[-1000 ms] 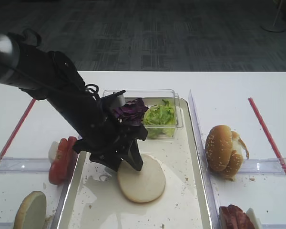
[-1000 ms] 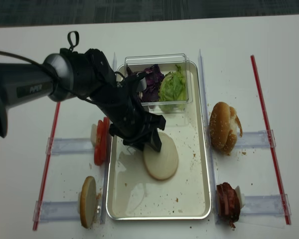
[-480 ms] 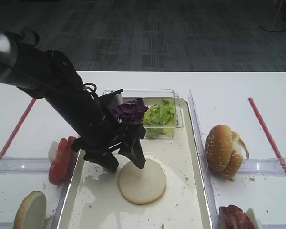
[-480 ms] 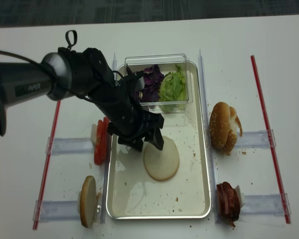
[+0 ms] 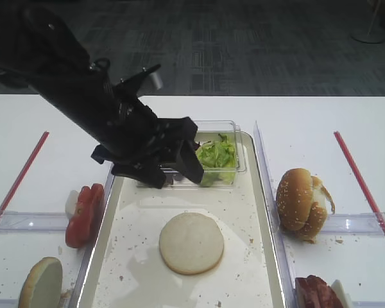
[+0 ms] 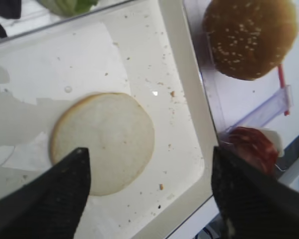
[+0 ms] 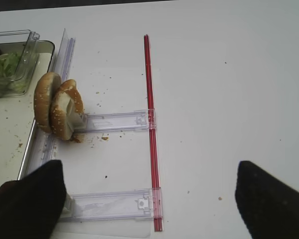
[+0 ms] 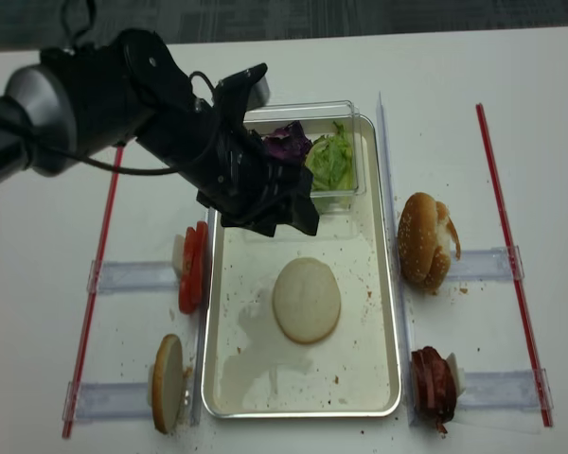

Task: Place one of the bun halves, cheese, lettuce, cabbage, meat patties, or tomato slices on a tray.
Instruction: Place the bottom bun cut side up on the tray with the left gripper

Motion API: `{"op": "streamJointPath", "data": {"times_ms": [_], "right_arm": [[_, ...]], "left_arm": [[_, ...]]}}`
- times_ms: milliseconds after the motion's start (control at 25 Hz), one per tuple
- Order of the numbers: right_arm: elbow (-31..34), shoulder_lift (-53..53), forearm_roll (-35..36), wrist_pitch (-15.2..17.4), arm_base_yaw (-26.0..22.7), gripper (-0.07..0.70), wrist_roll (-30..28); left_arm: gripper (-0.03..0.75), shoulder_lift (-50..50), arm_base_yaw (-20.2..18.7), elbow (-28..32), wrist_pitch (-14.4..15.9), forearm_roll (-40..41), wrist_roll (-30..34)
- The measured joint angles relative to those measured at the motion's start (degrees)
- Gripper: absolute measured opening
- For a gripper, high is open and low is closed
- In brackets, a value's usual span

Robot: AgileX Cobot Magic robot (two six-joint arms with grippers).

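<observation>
Bun half (image 5: 191, 242) lies flat, cut face up, in the middle of the metal tray (image 5: 262, 256) — nothing touching it. Left gripper (image 5: 178, 168) hangs above the far part of the tray, over the near edge of the clear container (image 5: 234, 131), fingers spread apart and empty; in the left wrist view the left finger overlaps the bun half's edge, with clear space only on the right. The container sits at the tray's far end with lettuce (image 5: 215, 156) on its right side and purple cabbage (image 8: 286, 145) on its left, the cabbage partly hidden by the arm. On the white worktop (image 5: 308, 122), left of the tray: tomato slices (image 5: 83, 215) standing on edge against a clear rack, and nearer, another bun half (image 5: 42, 282) also on edge. Right of the tray: a seeded bun (image 5: 300, 203) leaning on its rack, and meat patties (image 5: 316, 292) at the near right corner. Red strips (image 5: 362, 183) run along both outer sides of the worktop. Right gripper (image 7: 149, 199) — only two dark finger tips at the bottom corners of its wrist view, set wide apart, nothing between them, facing the worktop right of the seeded bun (image 7: 57, 104).
</observation>
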Motion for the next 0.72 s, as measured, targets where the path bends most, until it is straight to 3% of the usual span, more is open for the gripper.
{"op": "streamJointPath", "data": {"times_ms": [400, 720], "right_arm": [[0.0, 0.0, 0.0, 0.0, 0.0, 0.699, 0.0], [0.0, 0.0, 0.0, 0.0, 0.0, 0.699, -0.1]], "left_arm": [[0.473, -9.2, 0.0, 0.0, 2.9, 3.5, -2.6], [0.473, -9.5, 0.0, 0.0, 8.9, 28.5, -16.6]]}}
